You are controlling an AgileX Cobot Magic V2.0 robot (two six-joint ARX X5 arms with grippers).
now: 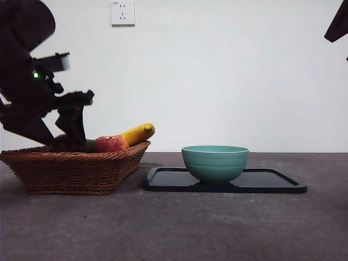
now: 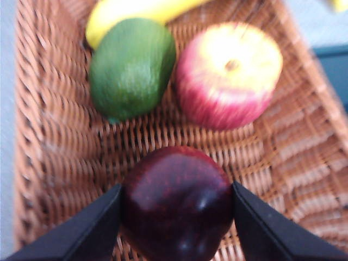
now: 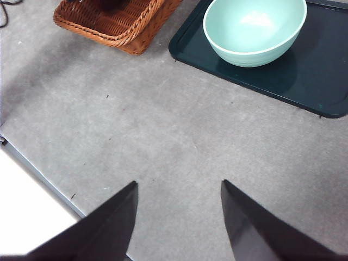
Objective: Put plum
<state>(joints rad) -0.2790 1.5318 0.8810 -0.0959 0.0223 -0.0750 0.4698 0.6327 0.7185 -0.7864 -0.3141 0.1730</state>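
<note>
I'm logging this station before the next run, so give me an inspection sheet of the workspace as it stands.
Surface: grey table, bare in the middle.
Job's things: plum in the wicker basket, between the left gripper's jaws.
Clutter: green fruit, apple and banana in the basket; teal bowl on a dark tray.
Grippers: left gripper shut on the plum; right gripper open above bare table.
Cables: black cable at the table's edge.
Surroundings: white wall, socket.
</note>
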